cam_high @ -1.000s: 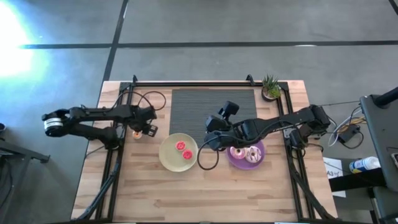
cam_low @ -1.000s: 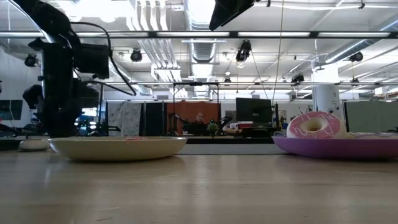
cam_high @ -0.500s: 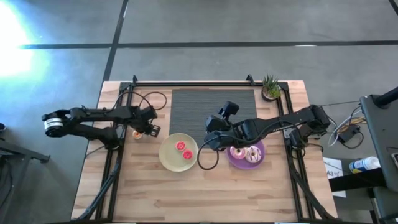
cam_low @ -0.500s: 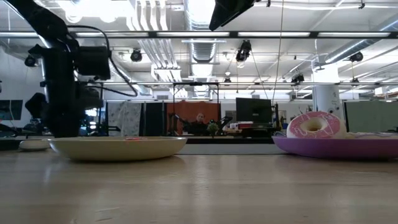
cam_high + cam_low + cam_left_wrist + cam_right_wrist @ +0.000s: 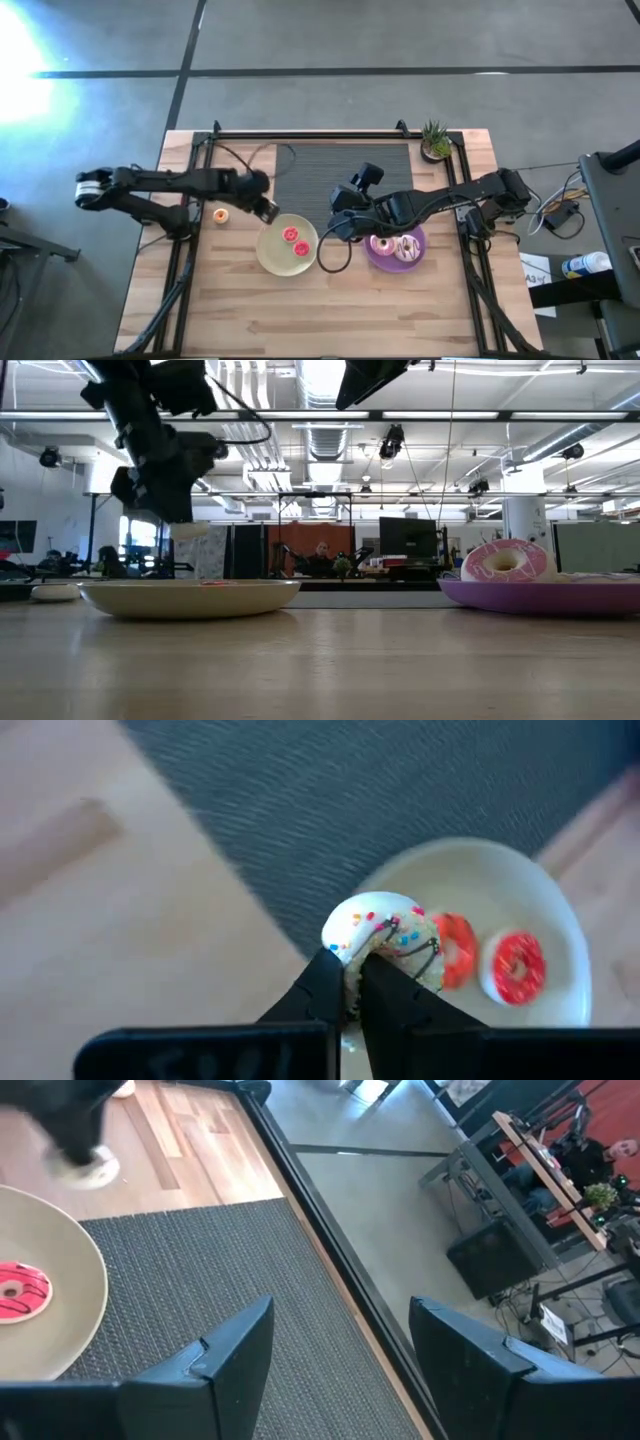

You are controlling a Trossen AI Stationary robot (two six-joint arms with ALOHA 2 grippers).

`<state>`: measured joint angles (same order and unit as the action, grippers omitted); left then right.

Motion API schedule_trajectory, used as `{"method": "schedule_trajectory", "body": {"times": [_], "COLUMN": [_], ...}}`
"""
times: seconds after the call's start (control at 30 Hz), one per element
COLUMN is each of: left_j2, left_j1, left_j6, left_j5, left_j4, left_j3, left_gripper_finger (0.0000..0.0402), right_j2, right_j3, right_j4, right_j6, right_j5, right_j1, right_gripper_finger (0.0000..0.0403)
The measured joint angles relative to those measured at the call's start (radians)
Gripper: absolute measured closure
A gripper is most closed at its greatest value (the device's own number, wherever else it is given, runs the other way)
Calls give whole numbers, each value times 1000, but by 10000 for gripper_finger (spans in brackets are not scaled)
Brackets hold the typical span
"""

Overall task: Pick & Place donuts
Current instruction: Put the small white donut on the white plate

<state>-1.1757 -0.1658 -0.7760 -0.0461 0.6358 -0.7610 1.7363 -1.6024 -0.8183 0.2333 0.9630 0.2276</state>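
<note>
My left gripper [image 5: 262, 206] is shut on a small white donut with coloured sprinkles [image 5: 385, 938], above the table just left of the round cream-yellow plate [image 5: 272, 258]. It also shows high up in the low view [image 5: 168, 510]. Two red donuts [image 5: 290, 234] [image 5: 301, 248] lie flat on that plate. A tiny orange donut [image 5: 220, 215] lies flat on the wood to the left. My right gripper [image 5: 340, 226] is open and empty between the cream plate and the purple plate [image 5: 396, 264], which holds pink and white donuts [image 5: 406, 247]. My left gripper pinches the white donut's ring between its two fingers at the side nearest the fingers [image 5: 356, 970]. The fingers point slanting down. The donut is lifted clear of the table and hangs at the fingertips [image 5: 188, 530], its iced face tilted toward the wrist camera.
A dark grey mat [image 5: 320, 170] lies at the table's far middle. A small potted plant [image 5: 435, 140] stands at the far right corner. Black frame rails [image 5: 185, 270] run along the table's left and right sides.
My left gripper has risen from the table beside the orange donut and gone toward the table's right edge, to the cream plate's rim, carrying the white donut lifted clear. The orange donut has stayed where it was.
</note>
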Motion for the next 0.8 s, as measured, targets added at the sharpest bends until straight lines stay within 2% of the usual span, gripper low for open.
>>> {"method": "schedule_trajectory", "body": {"times": [0.23, 0.4, 0.6, 0.8], "left_j2": [-219, -328, -331, -279], "left_j1": [198, 245, 251, 250], "left_j6": [-69, -125, -112, -111], "left_j5": [-14, -24, -47, -59], "left_j4": [-43, -43, -43, 6], "left_j3": [-27, -50, -82, -88], "left_gripper_finger": [401, 389, 322, 266], "right_j2": [0, 0, 0, 0], "right_j3": [0, 0, 0, 0], "right_j4": [1, 1, -4, -17], "right_j6": [3, 3, 1, -1], "right_j5": [-3, -37, -104, -108], "right_j1": [-3, -3, -3, 0], "right_gripper_finger": [177, 177, 177, 177]}}
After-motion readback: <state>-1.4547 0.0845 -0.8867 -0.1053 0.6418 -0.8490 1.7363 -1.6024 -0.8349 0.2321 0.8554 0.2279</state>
